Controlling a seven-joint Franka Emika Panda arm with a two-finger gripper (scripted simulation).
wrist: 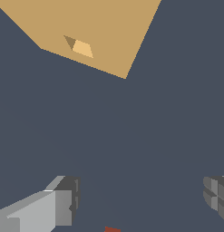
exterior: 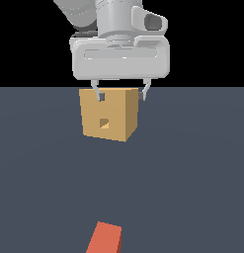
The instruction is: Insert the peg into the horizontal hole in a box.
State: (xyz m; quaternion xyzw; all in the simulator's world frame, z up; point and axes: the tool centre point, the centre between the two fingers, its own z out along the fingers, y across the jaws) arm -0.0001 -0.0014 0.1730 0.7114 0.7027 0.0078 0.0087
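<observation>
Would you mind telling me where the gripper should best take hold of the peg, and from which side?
Probably from above, across the narrow width of the peg, with the fingers on its long side faces. It lies flat on the floor, only its orange end showing, apart from the box. The open gripper is empty.

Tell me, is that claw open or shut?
Open: the end effector has its fingers spread wide apart, nothing between them; the peg lies apart.

You are looking at a simulated test scene, not a real room: a flat, featureless slate-blue floor [exterior: 192, 173] meets a pure black backdrop [exterior: 24, 39] at a straight horizon, and every surface is rendered flat, without texture.
</observation>
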